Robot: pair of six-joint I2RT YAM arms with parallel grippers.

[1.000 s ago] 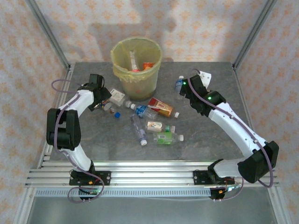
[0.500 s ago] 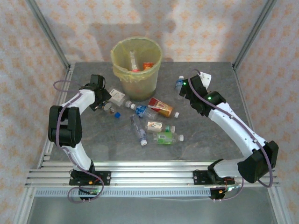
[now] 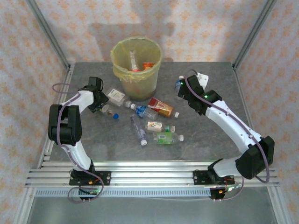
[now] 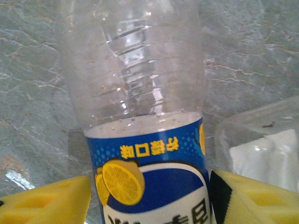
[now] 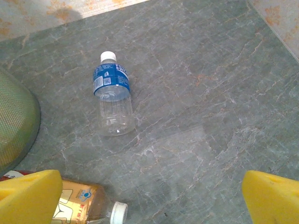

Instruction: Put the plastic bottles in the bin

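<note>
A clear plastic bottle [image 4: 140, 93] with a blue lemon label lies on the table between the yellow fingers of my left gripper [image 4: 149, 200]. The right finger [image 4: 252, 196] is against it and the left finger [image 4: 46, 203] stands a sliver off. From above, that gripper [image 3: 99, 103] is left of the bin [image 3: 136, 63], which holds a few bottles [image 3: 140, 66]. My right gripper [image 3: 182, 89] hangs open and empty above the table. Ahead of it lies a white-capped, blue-labelled bottle [image 5: 111, 93].
A square white-labelled bottle [image 3: 117, 96] lies right beside the left gripper. Mid-table lie an orange-labelled bottle [image 3: 161, 107], a blue-labelled one [image 3: 144, 111], a clear one [image 3: 138, 129], a white-labelled one [image 3: 156, 126] and a green one [image 3: 166, 137]. Frame posts stand at the table's corners.
My left jaws have narrowed around the lemon-label bottle, and the gripper has shifted a little. My right gripper has barely moved, over the blue-labelled bottle by the bin.
</note>
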